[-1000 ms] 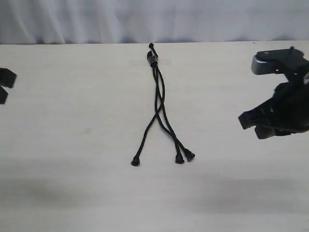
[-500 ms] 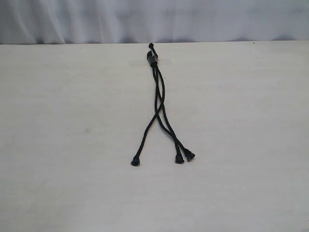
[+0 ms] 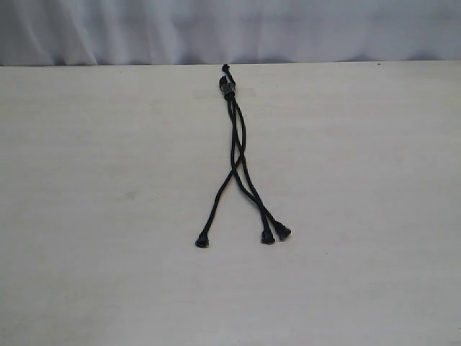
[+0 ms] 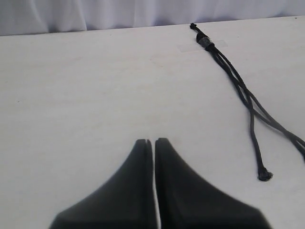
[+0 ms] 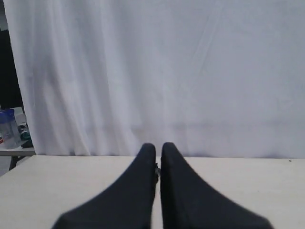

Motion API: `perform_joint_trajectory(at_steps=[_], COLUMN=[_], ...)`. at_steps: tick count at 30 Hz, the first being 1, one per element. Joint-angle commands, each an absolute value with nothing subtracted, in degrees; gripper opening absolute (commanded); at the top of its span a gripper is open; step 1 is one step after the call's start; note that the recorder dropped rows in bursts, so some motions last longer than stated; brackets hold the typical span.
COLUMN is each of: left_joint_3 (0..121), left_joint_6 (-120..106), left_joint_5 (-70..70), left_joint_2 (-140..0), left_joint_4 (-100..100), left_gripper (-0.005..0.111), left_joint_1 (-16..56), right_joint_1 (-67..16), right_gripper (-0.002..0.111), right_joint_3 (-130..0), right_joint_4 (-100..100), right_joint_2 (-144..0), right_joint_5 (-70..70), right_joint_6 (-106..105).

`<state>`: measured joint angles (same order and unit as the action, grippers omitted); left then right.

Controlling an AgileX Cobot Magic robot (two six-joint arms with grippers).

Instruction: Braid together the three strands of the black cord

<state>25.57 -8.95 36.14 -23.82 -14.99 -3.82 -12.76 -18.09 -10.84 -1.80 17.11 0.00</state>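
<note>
Loosely crossed, three strands (image 3: 236, 164) of black cord (image 3: 228, 89) flat on table (image 3: 360, 180).

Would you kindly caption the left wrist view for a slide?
Left gripper, shut, over the table; black cord lies apart, its three strands loosely crossed.

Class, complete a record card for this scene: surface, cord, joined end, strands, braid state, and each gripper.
Surface: pale table
Cord: thin black rope cord, lying flat, nothing touching it
Joined end: small dark clamp, at the far side near the white curtain
Strands: three thin black strands, crossing near mid-length, then fanning out; one tip apart, two close
Braid state: loose, unfinished
Left gripper: shut, empty
Right gripper: shut, empty
</note>
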Motion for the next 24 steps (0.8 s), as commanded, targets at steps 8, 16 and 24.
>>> perform_joint_trajectory(at_steps=[8, 16, 24], left_joint_3=[22.3, 4.1, 0.0], left_joint_6=[-8.9, -8.9, -8.1], left_joint_5=[32.1, 17.3, 17.2], left_joint_2=[-19.5, -9.8, -3.4], left_joint_4=[-14.3, -14.2, -14.0], left_gripper=[0.002, 0.002, 0.002], left_joint_1=[-3.5, -3.5, -3.7], right_joint_1=[-2.9, 2.7, 4.6], right_gripper=[0.004, 0.004, 0.004], right_joint_3=[-16.3, -7.5, 0.0], right_joint_4=[-10.8, -10.7, -10.7], right_joint_2=[0.0, 0.0, 0.0], right_joint_5=[16.3, 16.3, 16.6], right_joint_6=[0.0, 0.0, 0.0])
